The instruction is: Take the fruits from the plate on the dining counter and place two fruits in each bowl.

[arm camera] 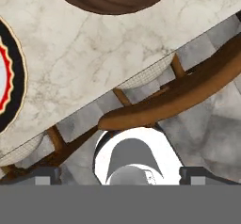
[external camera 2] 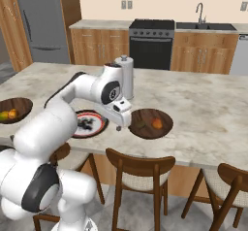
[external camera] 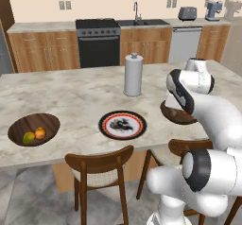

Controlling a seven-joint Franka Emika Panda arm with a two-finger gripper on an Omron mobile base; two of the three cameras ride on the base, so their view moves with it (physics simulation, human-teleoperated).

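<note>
light: even, bright, flat render | shadows: soft, faint under bowls [external camera: 34, 129] | glare: none | blur: slight softness, low resolution

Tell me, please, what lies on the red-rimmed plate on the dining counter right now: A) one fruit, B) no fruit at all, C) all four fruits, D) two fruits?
B: the plate shows just its dark centre pattern, while the left bowl holds the yellow-green fruit and an orange-red one, and the right bowl holds the orange fruit and a dark one.
</note>
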